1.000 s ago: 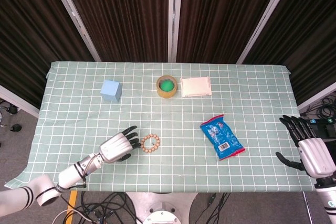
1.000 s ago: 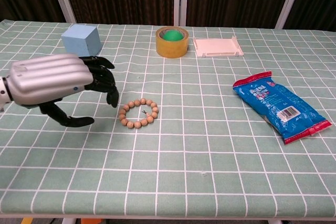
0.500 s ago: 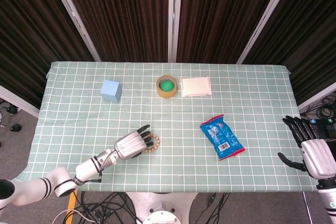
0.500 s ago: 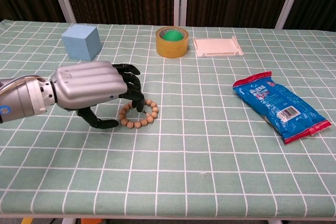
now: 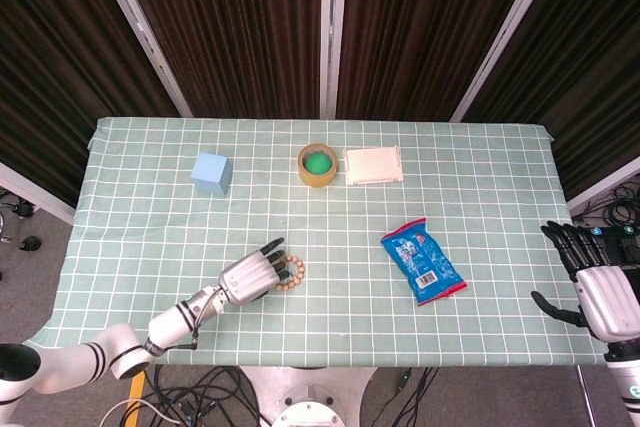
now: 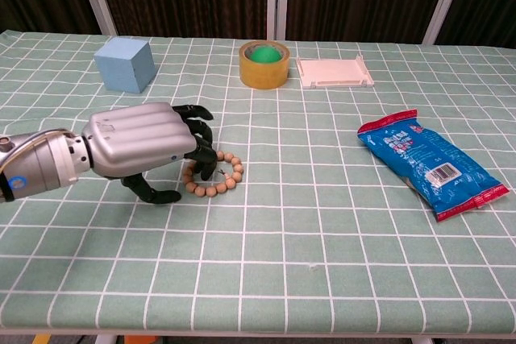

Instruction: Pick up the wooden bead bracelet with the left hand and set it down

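The wooden bead bracelet [image 5: 293, 272] [image 6: 224, 176] lies flat on the green checked cloth, near the front and left of centre. My left hand [image 5: 250, 276] [image 6: 139, 149] is low over its left side. The dark fingers [image 6: 201, 159] curl down onto the left beads and into the ring, while the thumb stays on the cloth outside it. The beads under the fingers are hidden, and the bracelet rests on the table. At the right table edge, only in the head view, my right hand [image 5: 600, 290] hovers with fingers spread and holds nothing.
A blue cube [image 5: 211, 173] [image 6: 124, 64] stands at the back left. A tape roll [image 5: 319, 164] [image 6: 264, 63] and a white tray [image 5: 373, 165] [image 6: 334, 71] sit at the back centre. A blue snack bag [image 5: 422, 262] [image 6: 431, 163] lies to the right.
My left hand has moved right and down from beside the bracelet onto its left side, fingers now reaching into the ring. The bracelet and the right hand have barely moved.
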{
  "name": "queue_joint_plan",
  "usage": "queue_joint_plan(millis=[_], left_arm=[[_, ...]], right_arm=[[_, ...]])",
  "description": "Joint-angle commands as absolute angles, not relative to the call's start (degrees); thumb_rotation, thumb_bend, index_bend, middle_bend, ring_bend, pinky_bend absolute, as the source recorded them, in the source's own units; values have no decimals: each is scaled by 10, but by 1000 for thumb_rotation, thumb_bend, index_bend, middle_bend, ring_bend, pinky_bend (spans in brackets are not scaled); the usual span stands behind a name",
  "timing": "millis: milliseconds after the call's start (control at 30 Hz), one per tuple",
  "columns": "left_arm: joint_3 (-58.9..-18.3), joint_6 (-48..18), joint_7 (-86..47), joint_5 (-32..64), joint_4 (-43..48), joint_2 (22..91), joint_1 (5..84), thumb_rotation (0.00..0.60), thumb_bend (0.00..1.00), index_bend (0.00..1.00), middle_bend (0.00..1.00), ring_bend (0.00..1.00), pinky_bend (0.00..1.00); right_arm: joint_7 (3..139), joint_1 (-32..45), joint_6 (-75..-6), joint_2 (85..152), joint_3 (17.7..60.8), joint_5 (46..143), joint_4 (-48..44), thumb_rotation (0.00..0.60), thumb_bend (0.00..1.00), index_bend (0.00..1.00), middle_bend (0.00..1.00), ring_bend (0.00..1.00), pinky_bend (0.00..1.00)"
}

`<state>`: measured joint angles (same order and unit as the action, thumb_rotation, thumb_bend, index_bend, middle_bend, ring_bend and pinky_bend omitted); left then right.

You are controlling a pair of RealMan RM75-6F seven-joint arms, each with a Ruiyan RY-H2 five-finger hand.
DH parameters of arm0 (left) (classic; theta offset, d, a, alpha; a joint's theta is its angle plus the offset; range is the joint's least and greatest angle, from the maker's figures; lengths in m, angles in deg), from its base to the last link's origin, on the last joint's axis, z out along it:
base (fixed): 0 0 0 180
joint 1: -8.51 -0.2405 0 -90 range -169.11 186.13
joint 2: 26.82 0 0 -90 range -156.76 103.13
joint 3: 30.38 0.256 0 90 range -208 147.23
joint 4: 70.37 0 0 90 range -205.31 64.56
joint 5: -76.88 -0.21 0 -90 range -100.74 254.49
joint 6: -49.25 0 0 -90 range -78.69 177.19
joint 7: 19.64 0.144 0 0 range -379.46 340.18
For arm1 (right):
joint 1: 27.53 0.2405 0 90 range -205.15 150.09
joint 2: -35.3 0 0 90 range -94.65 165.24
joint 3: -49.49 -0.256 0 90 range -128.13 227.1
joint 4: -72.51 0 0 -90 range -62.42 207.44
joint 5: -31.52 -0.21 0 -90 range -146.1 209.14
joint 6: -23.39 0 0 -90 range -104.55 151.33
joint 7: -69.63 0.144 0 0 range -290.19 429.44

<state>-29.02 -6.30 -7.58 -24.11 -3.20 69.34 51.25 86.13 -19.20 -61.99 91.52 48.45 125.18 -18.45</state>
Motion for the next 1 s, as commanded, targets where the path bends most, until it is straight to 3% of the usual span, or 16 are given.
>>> queue_joint_plan(millis=[33, 200, 400, 633, 1000], left_arm=[[-287, -66, -77, -238, -41, 701, 513, 600, 284, 438, 432, 235, 98], [-284, -75, -76, -234, -56, 714, 512, 600, 283, 452, 446, 244, 101], [-278, -84, -86, -232, -74, 727, 512, 600, 306, 540, 518, 298, 108], [-272, -104, -112, -228, -90, 735, 506, 600, 341, 545, 530, 302, 121], [-300, -159, -395, -157, -24, 703, 466, 600, 369, 557, 558, 316, 135]], right_arm=[[861, -193, -621, 915, 484, 1251, -184, 600, 145, 0, 56, 0, 0], [861, -193, -620, 914, 484, 1250, -185, 600, 145, 0, 57, 0, 0], [861, -195, -622, 914, 484, 1250, -185, 600, 145, 0, 56, 0, 0], [862, -199, -627, 912, 484, 1250, -186, 600, 145, 0, 57, 0, 0], [865, -202, -634, 912, 483, 1255, -186, 600, 144, 0, 57, 0, 0]])
